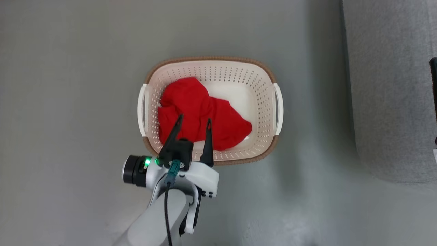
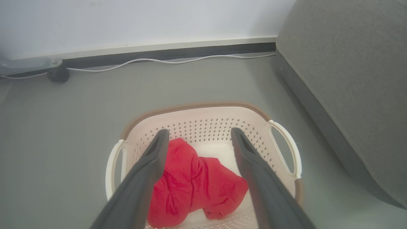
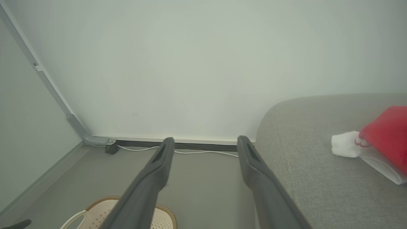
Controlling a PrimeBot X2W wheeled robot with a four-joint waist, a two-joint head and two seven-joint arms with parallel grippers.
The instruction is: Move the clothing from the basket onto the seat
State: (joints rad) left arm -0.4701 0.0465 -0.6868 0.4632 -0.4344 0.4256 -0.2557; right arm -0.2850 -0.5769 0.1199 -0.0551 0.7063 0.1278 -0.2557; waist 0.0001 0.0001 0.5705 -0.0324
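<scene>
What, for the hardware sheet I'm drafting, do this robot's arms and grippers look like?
The left gripper has two long, black, tapering fingers on a black block, set in a glossy white housing. A black cylinder with a green light sits beside it; a teal plug feeds a black cable down the pale grey forearm. The right gripper has the same dark, matte fingers.

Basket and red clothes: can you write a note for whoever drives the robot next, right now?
Left end effector: open, holding nothing, poised over the red garment in the basket.
Right end effector: open, holding nothing, raised beside the sofa.
Done: one red-and-white garment lies on the sofa.
Left: grasp the red garment in the basket and carry it to the sofa.
</scene>
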